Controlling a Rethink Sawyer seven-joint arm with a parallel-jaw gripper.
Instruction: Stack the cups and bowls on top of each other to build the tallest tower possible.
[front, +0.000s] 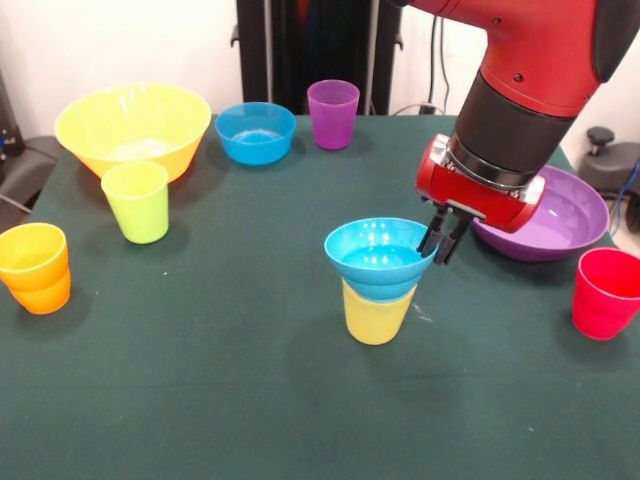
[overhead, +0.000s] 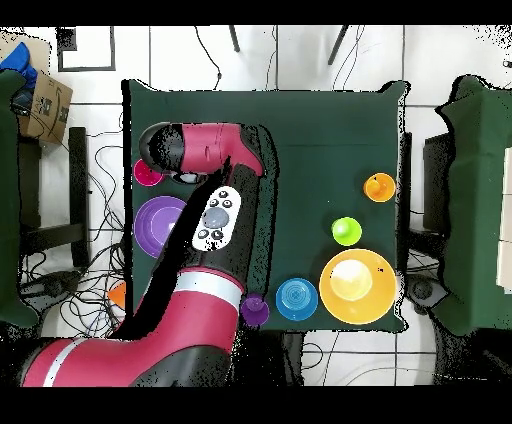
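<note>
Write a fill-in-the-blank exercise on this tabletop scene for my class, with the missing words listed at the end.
1. The small blue bowl in the middle of the table sits in the mouth of a ______ cup.
2. The gripper is at the rim of that bowl, on the side facing the wide ______ bowl.
3. The lime green cup stands in front of the large ______ bowl.
4. The cup nearest the second blue bowl is ______.

Missing words: yellow; purple; yellow; purple
</note>
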